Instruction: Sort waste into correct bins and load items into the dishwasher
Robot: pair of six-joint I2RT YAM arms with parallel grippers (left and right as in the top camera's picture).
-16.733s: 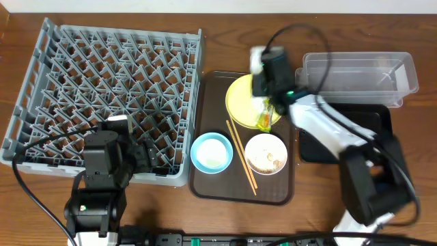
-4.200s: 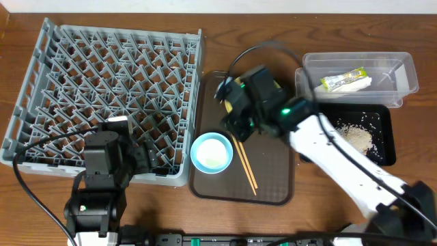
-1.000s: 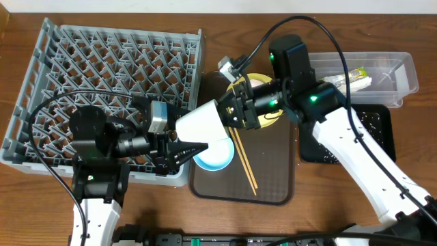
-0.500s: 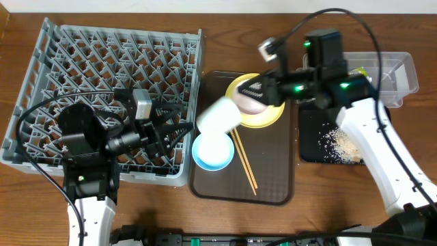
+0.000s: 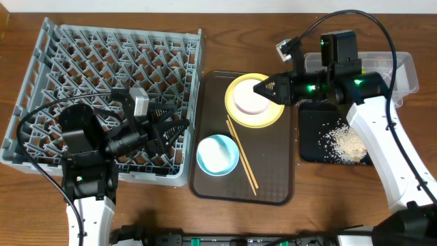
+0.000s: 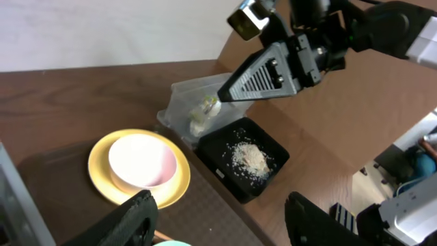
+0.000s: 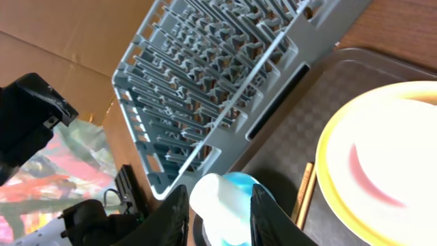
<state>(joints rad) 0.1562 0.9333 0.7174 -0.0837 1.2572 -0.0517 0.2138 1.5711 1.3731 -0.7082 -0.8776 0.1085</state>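
The right arm is showing smooth white shells on its long links and black housings at its joints, with small green lights glowing near the wrist and a little white camera block sitting beside the black, wedge-shaped right gripper. The left arm is wearing mostly black housings above a white lower link and is carrying a silver-grey camera block, while its left gripper is showing two matte black, wedge-shaped fingers. A thin black cable is arching over the right arm, and similar black cabling is looping around the left one.
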